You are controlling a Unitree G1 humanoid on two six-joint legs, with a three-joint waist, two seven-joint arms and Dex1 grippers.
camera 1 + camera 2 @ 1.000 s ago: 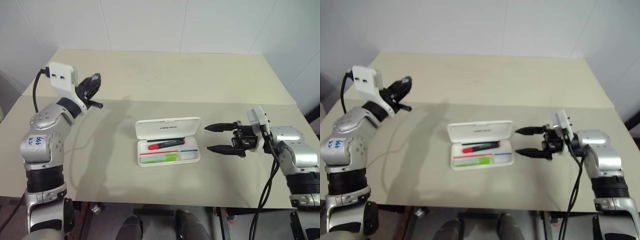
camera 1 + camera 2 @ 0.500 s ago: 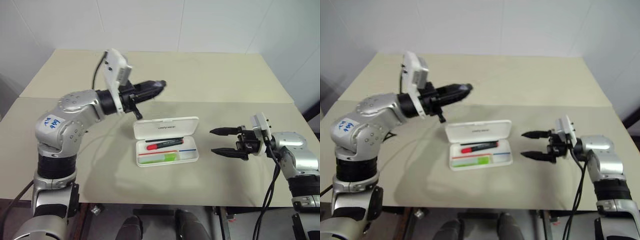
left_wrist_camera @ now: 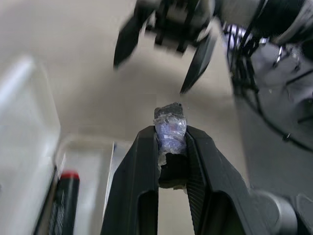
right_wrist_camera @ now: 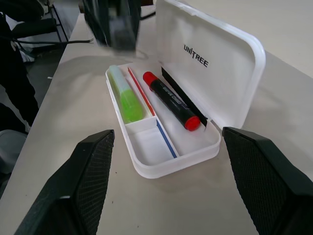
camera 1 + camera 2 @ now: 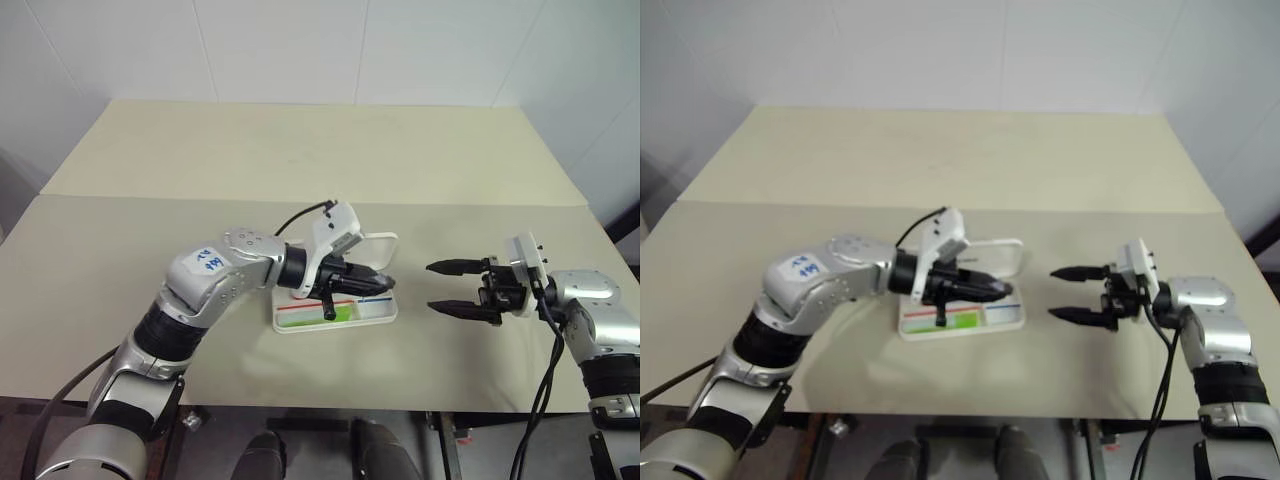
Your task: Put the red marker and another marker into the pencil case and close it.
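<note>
The white pencil case (image 4: 161,166) lies open mid-table, its lid (image 4: 215,63) standing up. Inside it lie the red marker (image 4: 171,100) with a black barrel section, and beside it the lime-green highlighter (image 4: 124,98). My left gripper (image 5: 385,285) is shut, holds nothing, and reaches low over the open tray from the left, covering the red marker in the head views. In the left wrist view its fingertips (image 3: 146,142) meet on a bluish pad. A short way to the right of the case (image 5: 380,312), my right gripper (image 5: 432,286) hangs open, pointing at it.
The beige table (image 5: 200,150) has a seam across it behind the case and a front edge close below the case. A dark cable loops off my left wrist (image 5: 300,215). Bare tabletop lies on both sides of the case.
My left arm has swung from the table's far left, rightward and down, until its shut gripper is over the open case. The right gripper has stayed put and open.
</note>
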